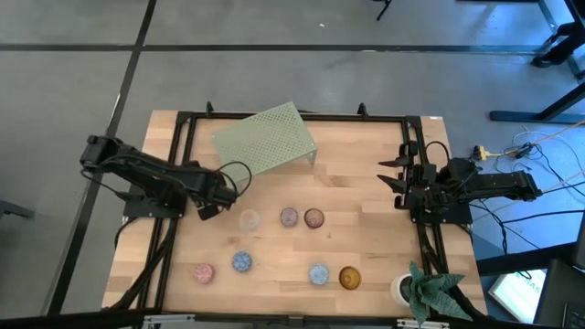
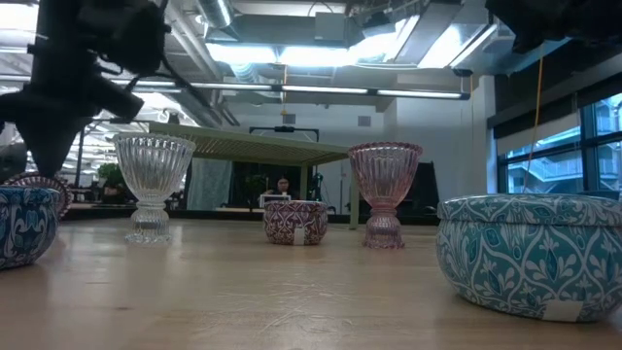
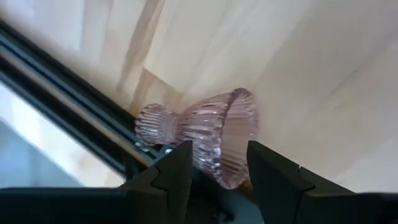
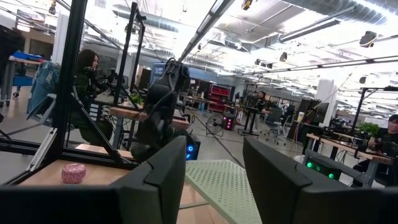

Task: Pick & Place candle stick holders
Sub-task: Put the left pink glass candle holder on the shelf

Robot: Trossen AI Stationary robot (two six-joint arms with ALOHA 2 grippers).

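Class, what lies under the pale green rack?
From above, the rack hides the table beneath. The low view shows open space under it, with nothing seen standing there.

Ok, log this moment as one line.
left pincer: part open above pink stemmed candle holder, over table left side | right pincer: open, idle at right edge | seven other holders: on table

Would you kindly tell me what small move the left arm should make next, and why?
Probably lower the left gripper slightly: its fingers appear part open above the pink stemmed holder, which lies sideways on the table near the frame rail, so it likely needs gripping before travelling.
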